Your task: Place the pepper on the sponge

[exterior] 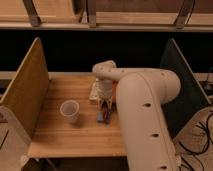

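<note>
Wooden tabletop [55,137], hand [103,107] low beside a half-hidden white sponge [101,118] near the cup [70,110], its grip state unclear.

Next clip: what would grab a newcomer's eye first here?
The bulky cream arm fills the right of the view, bending over the wooden table. Its pincer hangs mid-table, right by a white sponge. A pale cup stands alone to the left.

The cream arm [145,115] is bent forward from the right; the gripper [104,109] is pointed downward at centre.
</note>
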Controlling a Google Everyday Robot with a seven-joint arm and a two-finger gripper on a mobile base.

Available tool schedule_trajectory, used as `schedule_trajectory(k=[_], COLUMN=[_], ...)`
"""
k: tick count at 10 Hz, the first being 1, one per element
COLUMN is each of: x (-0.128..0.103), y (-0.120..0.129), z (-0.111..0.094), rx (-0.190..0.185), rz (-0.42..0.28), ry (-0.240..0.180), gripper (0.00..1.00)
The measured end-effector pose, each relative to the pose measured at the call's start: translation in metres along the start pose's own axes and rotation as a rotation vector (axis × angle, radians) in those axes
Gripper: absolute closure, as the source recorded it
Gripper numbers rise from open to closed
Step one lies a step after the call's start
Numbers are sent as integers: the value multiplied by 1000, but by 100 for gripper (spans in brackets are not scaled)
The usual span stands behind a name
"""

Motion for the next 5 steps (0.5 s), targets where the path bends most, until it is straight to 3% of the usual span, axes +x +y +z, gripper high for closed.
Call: schedule_trajectory(k=[3, 5], x=[0, 0], y=[0, 0], z=[0, 0], rx=[0, 0], rz=[0, 0], ry=[0, 0], gripper=[88, 86])
